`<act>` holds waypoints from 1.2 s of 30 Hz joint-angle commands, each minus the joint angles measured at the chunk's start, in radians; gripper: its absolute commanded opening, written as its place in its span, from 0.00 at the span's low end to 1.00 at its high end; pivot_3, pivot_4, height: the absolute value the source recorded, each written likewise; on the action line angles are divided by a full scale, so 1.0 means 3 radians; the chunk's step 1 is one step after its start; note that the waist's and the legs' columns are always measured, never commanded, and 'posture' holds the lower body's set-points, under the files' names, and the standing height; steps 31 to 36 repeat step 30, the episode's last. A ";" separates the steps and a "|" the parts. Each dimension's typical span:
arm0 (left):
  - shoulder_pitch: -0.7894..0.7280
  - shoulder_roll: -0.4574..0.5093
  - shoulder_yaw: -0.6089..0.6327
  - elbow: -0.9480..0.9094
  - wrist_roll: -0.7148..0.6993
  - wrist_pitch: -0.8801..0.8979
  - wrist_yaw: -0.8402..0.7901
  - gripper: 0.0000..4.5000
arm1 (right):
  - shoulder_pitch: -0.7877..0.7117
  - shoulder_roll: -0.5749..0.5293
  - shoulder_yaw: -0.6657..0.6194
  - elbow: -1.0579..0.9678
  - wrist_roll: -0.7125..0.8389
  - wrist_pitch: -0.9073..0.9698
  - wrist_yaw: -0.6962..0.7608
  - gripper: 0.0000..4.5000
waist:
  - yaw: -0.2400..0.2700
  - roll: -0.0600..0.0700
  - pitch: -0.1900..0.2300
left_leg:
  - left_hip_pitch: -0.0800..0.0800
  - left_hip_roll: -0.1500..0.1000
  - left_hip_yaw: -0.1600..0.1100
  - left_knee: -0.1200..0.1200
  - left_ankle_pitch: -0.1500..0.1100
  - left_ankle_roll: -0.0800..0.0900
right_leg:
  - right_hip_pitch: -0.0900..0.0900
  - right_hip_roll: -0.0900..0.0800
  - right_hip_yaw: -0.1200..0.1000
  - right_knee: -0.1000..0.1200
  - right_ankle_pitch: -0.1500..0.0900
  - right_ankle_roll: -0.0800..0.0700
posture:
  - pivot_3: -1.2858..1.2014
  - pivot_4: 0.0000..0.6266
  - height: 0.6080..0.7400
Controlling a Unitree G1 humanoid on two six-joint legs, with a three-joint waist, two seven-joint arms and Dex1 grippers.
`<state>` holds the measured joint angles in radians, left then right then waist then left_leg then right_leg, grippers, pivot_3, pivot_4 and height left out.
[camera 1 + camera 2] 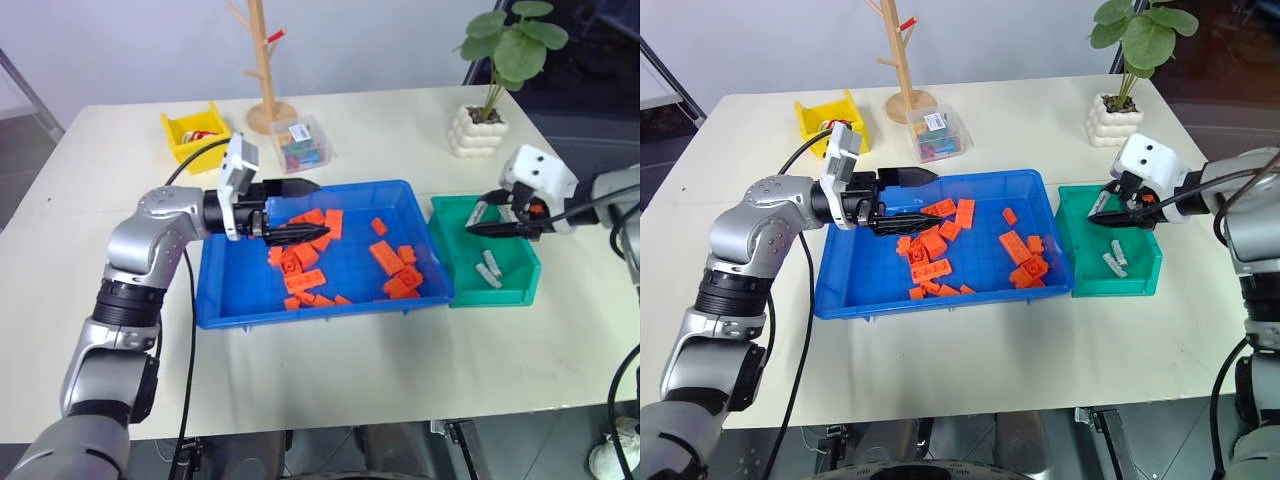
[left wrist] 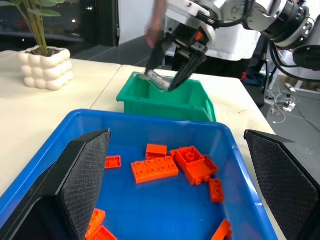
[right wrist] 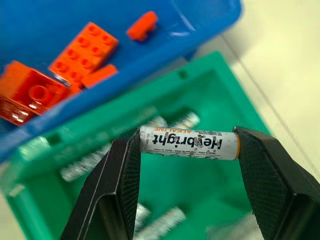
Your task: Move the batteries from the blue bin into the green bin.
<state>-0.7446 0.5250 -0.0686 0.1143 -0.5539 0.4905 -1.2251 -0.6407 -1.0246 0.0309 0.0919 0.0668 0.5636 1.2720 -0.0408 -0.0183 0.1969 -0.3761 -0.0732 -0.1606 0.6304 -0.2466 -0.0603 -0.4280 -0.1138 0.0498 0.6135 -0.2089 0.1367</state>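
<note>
My right gripper [image 3: 187, 145] is shut on a battery [image 3: 180, 142], a white cylinder pinched end to end between the two fingertips. It hangs over the green bin [image 1: 500, 297], at the blue bin's right end. Several more batteries [image 1: 489, 268] lie on the green bin's floor. The blue bin [image 1: 300, 318] sits mid-table and holds scattered orange bricks [image 1: 300, 270]. My left gripper [image 1: 305, 210] hovers open over the blue bin's left part, pointing right, nothing between its fingers. In the left wrist view the right gripper [image 2: 165, 80] shows above the green bin [image 2: 165, 102].
A yellow bin [image 1: 185, 135], a clear box [image 1: 300, 145] of small parts and a wooden peg stand [image 1: 265, 100] stand behind the blue bin. A potted plant [image 1: 477, 130] stands behind the green bin. Bare table lies in front of both bins.
</note>
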 commanded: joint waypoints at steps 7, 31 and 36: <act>-0.0013 0.0032 0.0037 -0.0044 0.0086 -0.0044 -0.0050 1.00 | 0.0138 -0.0117 -0.0132 -0.0039 0.0095 -0.0037 -0.0175 0.98 | -0.0015 0.0000 0.0000 | 0.0001 0.0000 0.0000 0.0000 0.0000 0.0000 | 0.0000 -0.0001 0.0000 0.0000 0.0000 0.0000 | 0.52 0.24 1.00; 0.0425 0.0519 0.1486 -0.0332 0.0093 0.0013 0.1542 1.00 | -0.0311 0.0461 -0.1345 0.0562 0.0633 0.0021 -0.1751 0.98 | -0.0001 0.0000 0.0000 | 0.0001 0.0000 -0.0003 -0.0005 0.0000 0.0000 | 0.0000 -0.0001 0.0000 -0.0002 0.0000 0.0000 | 0.52 0.24 1.00; 0.0425 0.0519 0.1486 -0.0332 0.0093 0.0013 0.1542 1.00 | -0.0311 0.0461 -0.1345 0.0562 0.0633 0.0021 -0.1751 0.98 | -0.0001 0.0000 0.0000 | 0.0001 0.0000 -0.0003 -0.0005 0.0000 0.0000 | 0.0000 -0.0001 0.0000 -0.0002 0.0000 0.0000 | 0.52 0.24 1.00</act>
